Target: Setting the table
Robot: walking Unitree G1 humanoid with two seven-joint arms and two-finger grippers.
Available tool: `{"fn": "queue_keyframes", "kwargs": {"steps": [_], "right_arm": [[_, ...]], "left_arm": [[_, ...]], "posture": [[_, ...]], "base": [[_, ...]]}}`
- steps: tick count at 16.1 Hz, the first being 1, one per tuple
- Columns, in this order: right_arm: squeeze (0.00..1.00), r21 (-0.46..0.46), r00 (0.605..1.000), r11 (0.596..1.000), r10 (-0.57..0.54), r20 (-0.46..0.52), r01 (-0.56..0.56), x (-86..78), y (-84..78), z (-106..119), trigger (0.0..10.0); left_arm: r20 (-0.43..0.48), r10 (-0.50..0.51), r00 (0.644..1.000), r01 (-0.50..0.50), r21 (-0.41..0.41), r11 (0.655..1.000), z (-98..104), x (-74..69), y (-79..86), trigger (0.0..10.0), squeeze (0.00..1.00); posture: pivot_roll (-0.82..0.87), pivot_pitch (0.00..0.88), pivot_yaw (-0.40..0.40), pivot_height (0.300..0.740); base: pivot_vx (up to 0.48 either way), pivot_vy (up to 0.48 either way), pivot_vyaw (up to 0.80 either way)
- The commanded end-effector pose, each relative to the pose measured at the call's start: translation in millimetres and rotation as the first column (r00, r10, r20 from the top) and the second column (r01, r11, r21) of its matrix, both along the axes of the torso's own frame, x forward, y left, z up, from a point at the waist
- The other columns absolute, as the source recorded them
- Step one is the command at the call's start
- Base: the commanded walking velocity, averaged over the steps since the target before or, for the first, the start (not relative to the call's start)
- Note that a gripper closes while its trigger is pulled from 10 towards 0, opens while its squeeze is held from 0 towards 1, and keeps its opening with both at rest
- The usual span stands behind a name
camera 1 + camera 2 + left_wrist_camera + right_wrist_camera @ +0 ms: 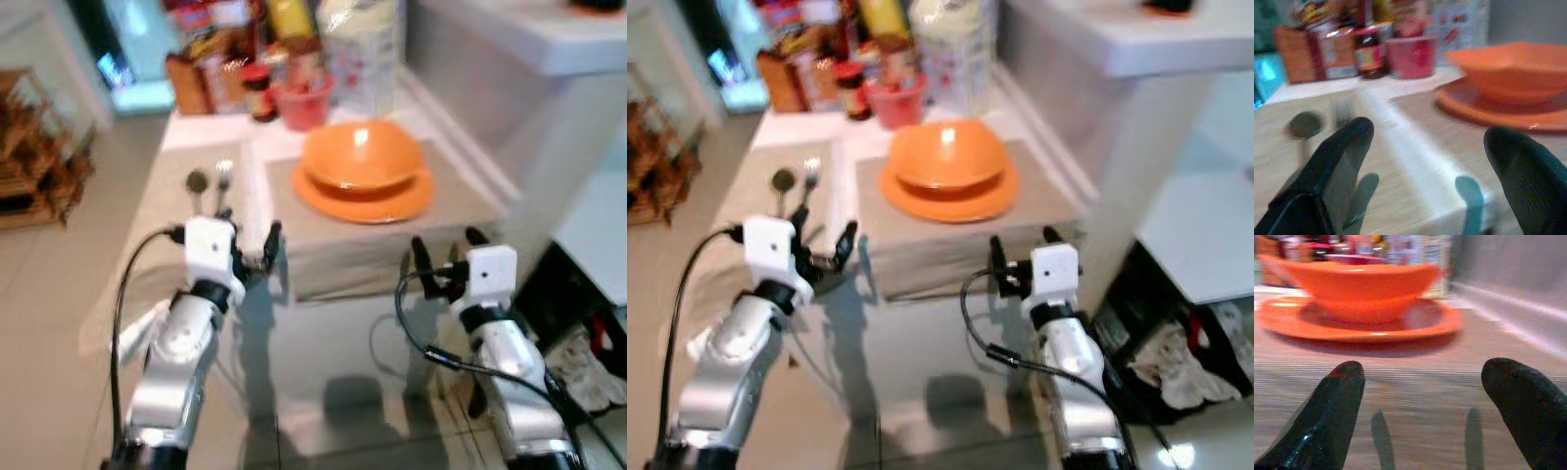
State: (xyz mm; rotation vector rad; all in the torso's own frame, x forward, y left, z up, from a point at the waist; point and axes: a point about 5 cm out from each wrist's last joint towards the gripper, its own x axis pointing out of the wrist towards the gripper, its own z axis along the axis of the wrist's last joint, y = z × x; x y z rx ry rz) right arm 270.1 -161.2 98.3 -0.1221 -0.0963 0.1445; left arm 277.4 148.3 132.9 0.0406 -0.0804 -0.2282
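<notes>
While both claws hover spread, left claw [247, 240], right claw [446, 257], spoon [197, 186] lies lengthwise, bowl pointing away.

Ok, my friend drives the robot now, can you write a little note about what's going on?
Left hand: open, empty, at the table's near edge.
Right hand: open, empty, at the near edge of the placemat.
Orange bowl sits on the orange plate on the placemat.
Spoon and fork lie side by side, left of the placemat.
Left: probably just drawing the arms back.
</notes>
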Motion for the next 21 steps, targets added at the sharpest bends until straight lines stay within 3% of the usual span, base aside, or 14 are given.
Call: {"fn": "queue_keyframes", "kwargs": {"steps": [1,6,8,10,13,16,21], "right_arm": [[0.0,-0.012,1.0,1.0,0.029,0.0,-0.029,-0.3,6.3,2.2,10.0],[0.0,-0.022,0.999,0.999,0.037,-0.012,-0.037,-0.6,7.4,1.2,10.0],[0.0,-0.026,0.999,0.998,0.053,-0.004,-0.053,-1.1,7.9,7.9,10.0],[0.0,-0.024,0.998,0.998,0.058,-0.013,-0.059,-6.8,6.1,6.0,10.0],[0.0,-0.011,0.998,0.998,0.057,-0.033,-0.058,-10.1,6.7,1.4,10.0],[0.0,-0.01,0.997,0.998,0.068,-0.043,-0.069,-7.7,11.1,0.6,10.0],[0.0,-0.025,0.996,0.997,0.075,-0.047,-0.076,-5.3,12.3,0.9,10.0]], "left_arm": [[-0.009,0.019,1.0,-0.019,0.006,1.0,-1.0,-0.4,5.2,10.0,0.0],[-0.017,0.032,0.999,-0.031,0.014,0.999,-3.5,-2.4,3.0,10.0,0.0],[-0.046,0.041,0.998,-0.04,0.032,0.999,-9.1,-9.9,12.9,10.0,0.0],[-0.129,0.047,0.991,-0.041,0.045,0.998,-24.9,-34.1,37.2,10.0,0.0],[-0.177,0.069,0.982,-0.067,0.02,0.998,-37.5,-61.3,49.2,10.0,0.0],[-0.147,0.061,0.987,-0.062,-0.008,0.998,-32.3,-56.7,32.8,10.0,0.0],[-0.12,0.068,0.99,-0.072,-0.029,0.997,-25.3,-45.8,22.3,10.0,0.0]], "posture": [[-0.05,0.0,0.069,0.74],[-0.05,0.0,0.065,0.74],[-0.05,0.0,0.068,0.74],[-0.04,0.0,0.076,0.74],[-0.03,0.0,0.077,0.74],[-0.02,0.0,0.065,0.74],[-0.03,0.0,0.06,0.74]], "base": [[0.0,0.0,0.0],[0.0,0.0,-0.4],[0.0,0.0,0.0],[0.0,0.0,0.0],[0.0,0.0,0.0],[0.0,0.0,0.0],[0.0,0.0,0.32]]}}
